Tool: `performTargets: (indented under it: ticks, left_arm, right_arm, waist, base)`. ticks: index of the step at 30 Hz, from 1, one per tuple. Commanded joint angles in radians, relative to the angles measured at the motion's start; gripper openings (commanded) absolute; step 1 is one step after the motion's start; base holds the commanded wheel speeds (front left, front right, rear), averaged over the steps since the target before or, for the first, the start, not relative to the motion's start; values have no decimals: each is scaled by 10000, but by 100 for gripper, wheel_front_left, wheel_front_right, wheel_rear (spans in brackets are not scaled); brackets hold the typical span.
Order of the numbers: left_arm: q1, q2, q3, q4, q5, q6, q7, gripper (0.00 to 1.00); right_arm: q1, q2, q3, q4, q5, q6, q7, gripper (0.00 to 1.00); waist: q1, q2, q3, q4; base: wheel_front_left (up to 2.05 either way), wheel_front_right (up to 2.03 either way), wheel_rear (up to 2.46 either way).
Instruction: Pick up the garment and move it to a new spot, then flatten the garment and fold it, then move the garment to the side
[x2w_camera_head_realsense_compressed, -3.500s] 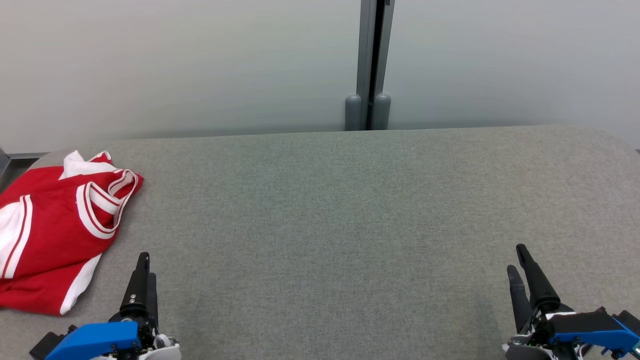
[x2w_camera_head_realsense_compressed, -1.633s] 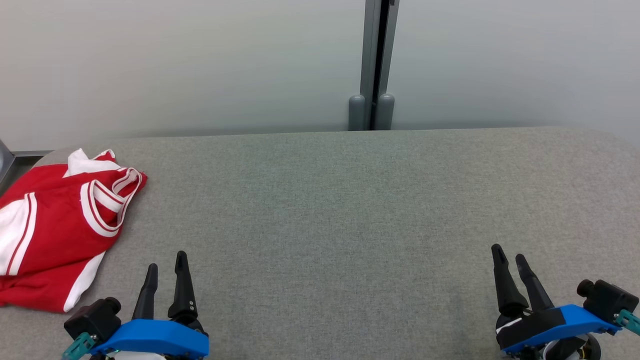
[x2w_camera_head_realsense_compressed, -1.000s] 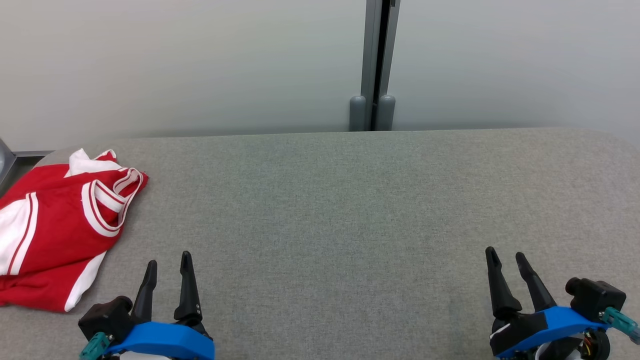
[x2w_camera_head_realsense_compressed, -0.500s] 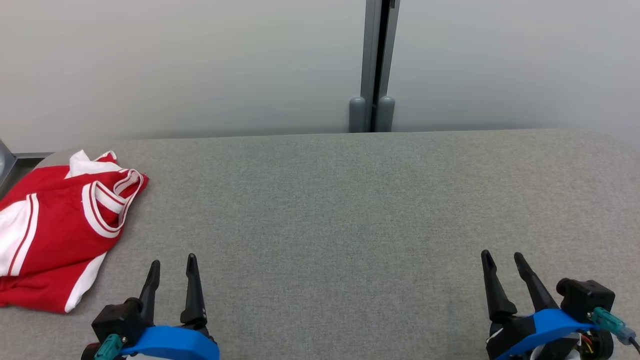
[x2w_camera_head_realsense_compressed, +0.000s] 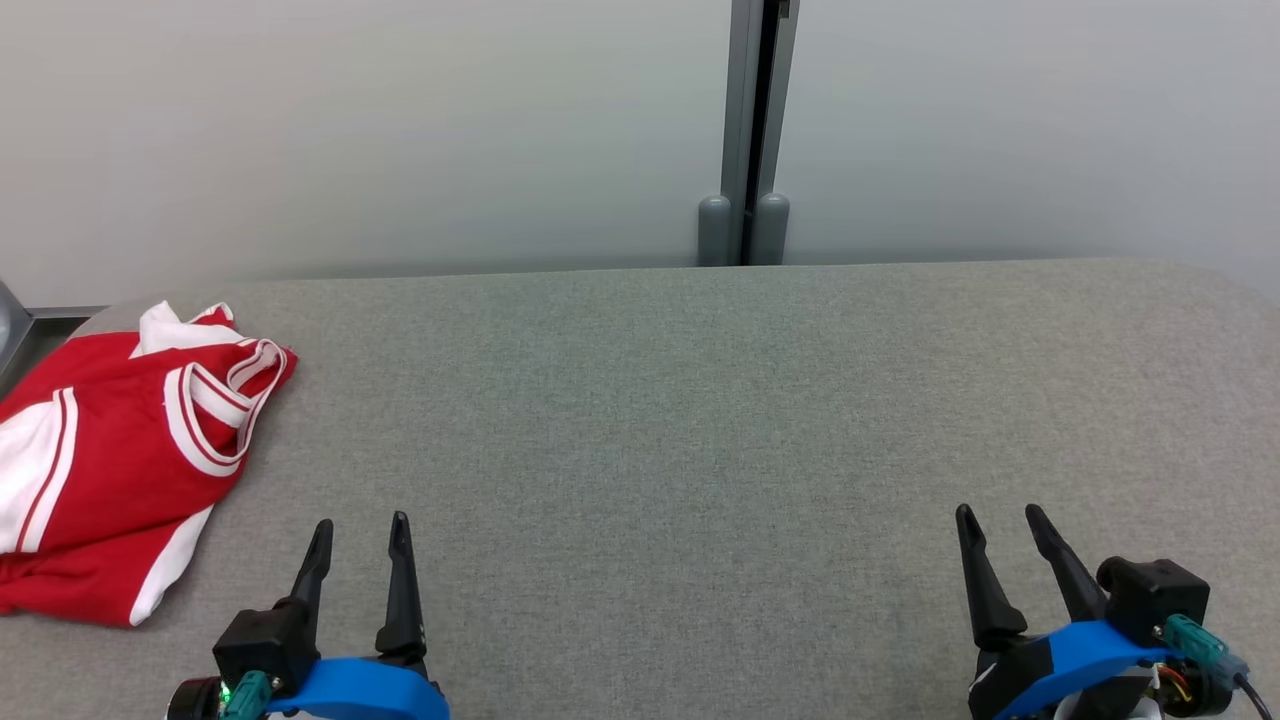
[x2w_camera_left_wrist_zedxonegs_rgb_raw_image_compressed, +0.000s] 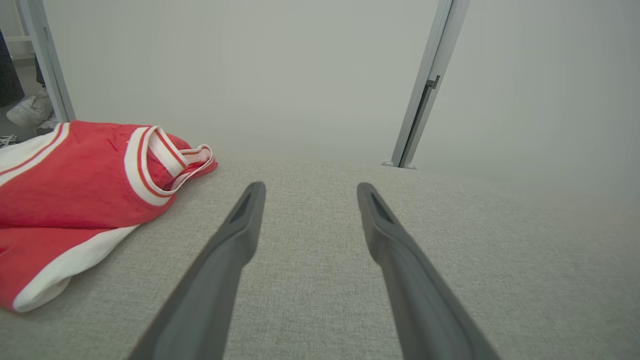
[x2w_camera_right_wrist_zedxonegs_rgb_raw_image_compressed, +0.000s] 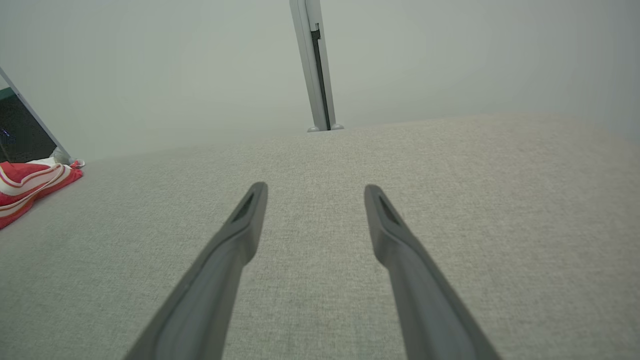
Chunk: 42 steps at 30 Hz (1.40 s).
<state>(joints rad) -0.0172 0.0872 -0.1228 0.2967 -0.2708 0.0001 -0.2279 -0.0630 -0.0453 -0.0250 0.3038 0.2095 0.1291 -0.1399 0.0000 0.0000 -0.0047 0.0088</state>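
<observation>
A red garment (x2w_camera_head_realsense_compressed: 110, 460) with white stripes and trim lies bunched at the far left edge of the grey table (x2w_camera_head_realsense_compressed: 700, 420). In the left wrist view the garment (x2w_camera_left_wrist_zedxonegs_rgb_raw_image_compressed: 75, 185) sits to the left of my fingers. My left gripper (x2w_camera_head_realsense_compressed: 360, 522) stands open near the front edge, a little right of the garment and not touching it. At the front right, my right gripper (x2w_camera_head_realsense_compressed: 998, 512) is open over bare cloth-covered table. The right wrist view catches a strip of the garment (x2w_camera_right_wrist_zedxonegs_rgb_raw_image_compressed: 30, 182) at its far left. Both grippers (x2w_camera_left_wrist_zedxonegs_rgb_raw_image_compressed: 307, 187) (x2w_camera_right_wrist_zedxonegs_rgb_raw_image_compressed: 314, 189) hold nothing.
A pale wall runs behind the table, with a grey post (x2w_camera_head_realsense_compressed: 745, 130) at its middle. A shoe (x2w_camera_left_wrist_zedxonegs_rgb_raw_image_compressed: 30, 110) rests on the floor beyond the table's left end. The table's left edge lies right under the garment.
Both grippers have turned from edge-on to flat. The left one slid right, the right one slid left. The garment has stayed put.
</observation>
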Motion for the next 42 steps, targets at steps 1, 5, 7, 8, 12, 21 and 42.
performTargets:
  ticks: [1,5,7,8,12,21,42]
  left_arm:
    - [66,43,-54,-21,162,37,-54,100]
    - [78,61,-87,-35,352,91,-113,100]
    - [81,51,-98,-50,415,114,-154,100]
    - [88,46,-101,-49,429,121,-147,100]
    - [101,34,-125,-42,471,145,-207,100]
    - [124,40,-132,-42,252,184,-124,100]
    - [132,354,-142,-211,232,392,-97,100]
  right_arm:
    - [10,-80,12,-2,-193,25,-80,100]
    - [2,-81,24,16,-409,27,-131,100]
    - [1,-82,34,21,-523,28,-160,100]
    - [0,-81,41,26,-594,28,-188,100]
    - [4,-83,48,54,-721,28,-247,100]
    - [-40,-80,62,95,-597,28,-345,100]
    - [149,-72,-32,-118,-670,28,-336,100]
  waist:
    - [0,0,4,-3]
    - [0,0,12,-6]
    - [0,0,16,-7]
    - [0,0,19,-9]
    - [0,0,16,-19]
    - [0,0,9,-59]
    - [0,0,104,2091]
  base:
    - [0,0,0]
    - [0,0,0]
    - [0,0,0]
    - [0,0,0]
    - [0,0,0]
    - [0,0,0]
    - [0,0,0]
